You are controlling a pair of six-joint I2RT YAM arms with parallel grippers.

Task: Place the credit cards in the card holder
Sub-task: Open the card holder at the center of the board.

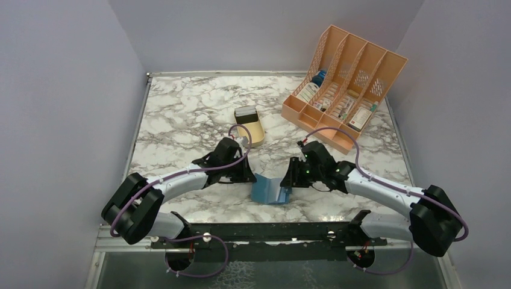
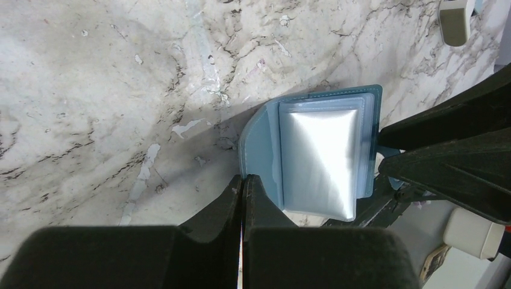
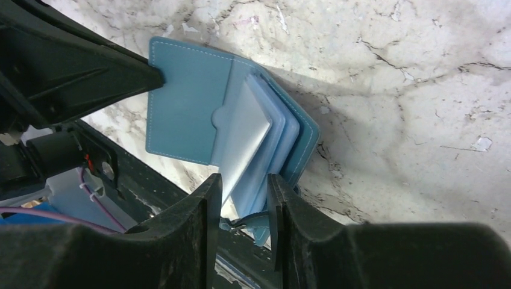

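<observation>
Card holder [image 1: 269,189], a flat pale-blue folding wallet with a teal back, stands open between both grippers: left gripper [image 2: 243,183], fingers together, pinches the cover corner at its tips; right gripper [image 3: 241,186], fingers apart, straddles the pocket leaves, grip uncertain.

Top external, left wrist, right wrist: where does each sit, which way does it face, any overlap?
Top external: above and behind the bases, looking down on the marbled white table; both arms show.
Left wrist: on the left arm, facing the teal-blue folding card holder past the shut left gripper.
Right wrist: on the right arm, facing the card holder, right gripper straddling its pocket leaves.
Shared: each wrist view also catches the other gripper; all three show the card holder.
</observation>
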